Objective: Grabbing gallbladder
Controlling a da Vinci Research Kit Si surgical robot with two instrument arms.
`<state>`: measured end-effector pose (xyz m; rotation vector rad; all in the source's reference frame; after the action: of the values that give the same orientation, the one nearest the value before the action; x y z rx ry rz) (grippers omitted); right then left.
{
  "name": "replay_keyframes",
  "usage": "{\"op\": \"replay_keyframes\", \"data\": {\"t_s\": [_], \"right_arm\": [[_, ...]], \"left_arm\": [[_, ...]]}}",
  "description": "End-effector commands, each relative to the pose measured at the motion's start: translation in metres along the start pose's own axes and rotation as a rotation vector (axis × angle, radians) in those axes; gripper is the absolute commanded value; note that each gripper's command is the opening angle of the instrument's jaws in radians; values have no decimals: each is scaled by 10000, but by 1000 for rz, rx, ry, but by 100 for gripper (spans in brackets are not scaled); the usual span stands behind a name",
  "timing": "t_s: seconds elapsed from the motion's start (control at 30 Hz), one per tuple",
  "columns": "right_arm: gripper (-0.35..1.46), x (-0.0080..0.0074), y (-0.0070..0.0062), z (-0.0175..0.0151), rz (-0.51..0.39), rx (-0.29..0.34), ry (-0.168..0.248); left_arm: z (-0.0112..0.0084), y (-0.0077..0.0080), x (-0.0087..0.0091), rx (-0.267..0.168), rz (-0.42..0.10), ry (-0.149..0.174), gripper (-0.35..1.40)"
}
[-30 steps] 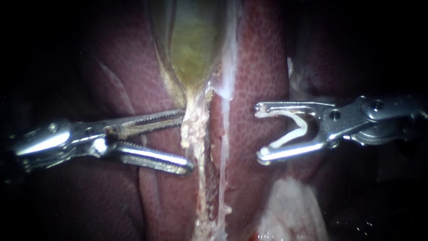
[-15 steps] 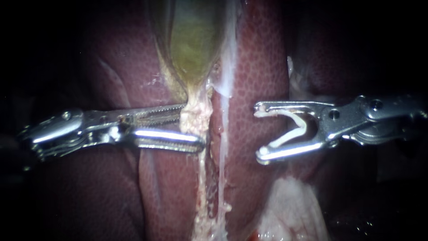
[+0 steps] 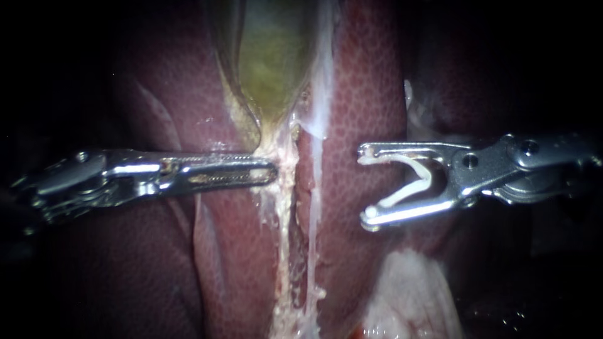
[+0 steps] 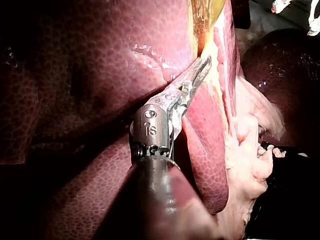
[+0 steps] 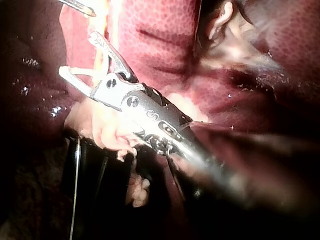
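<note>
The yellow-green gallbladder (image 3: 270, 63) hangs between the liver's lobes and narrows to a pale ragged strand (image 3: 286, 238). My left instrument (image 3: 271, 171) comes in level from the left, and its toothed jaws lie together on the pale tissue at the gallbladder's narrow lower end. In the left wrist view the left instrument (image 4: 204, 64) meets the yellow gallbladder (image 4: 205, 12) at its tips. My right instrument (image 3: 364, 185) stays apart over the liver to the right, its jaws spread wide around a white clip (image 3: 418, 182). The right wrist view shows the right instrument (image 5: 77, 52) with this clip (image 5: 75, 75).
Red mottled liver (image 3: 370, 94) flanks the gallbladder on both sides. A white membrane strip (image 3: 320, 107) runs down beside the gallbladder. A pale fatty lump (image 3: 408, 295) lies below my right instrument. My left instrument's tip (image 5: 80, 6) shows ahead of the right jaws in the right wrist view.
My left instrument's jaws, wide open a second ago, have come together on the tissue at the gallbladder's narrow end. My right instrument has not moved.
</note>
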<state>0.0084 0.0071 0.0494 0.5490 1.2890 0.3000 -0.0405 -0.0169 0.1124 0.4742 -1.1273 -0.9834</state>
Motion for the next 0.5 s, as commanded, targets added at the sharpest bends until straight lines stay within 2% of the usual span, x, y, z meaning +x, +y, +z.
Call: {"op": "replay_keyframes", "data": {"t_s": [0.03, 0.33, 0.5], "right_arm": [[60, 0, 0, 0, 0, 0, 0], [60, -1, 1, -1, 0, 0, 0], [60, -1, 1, -2, 0, 0, 0]], "left_arm": [[-1, -2, 0, 2, -2, 1, -35], [-24, -28, -13, 15, -10, 8, -35], [-48, -38, -26, 26, -18, 13, -35]]}}
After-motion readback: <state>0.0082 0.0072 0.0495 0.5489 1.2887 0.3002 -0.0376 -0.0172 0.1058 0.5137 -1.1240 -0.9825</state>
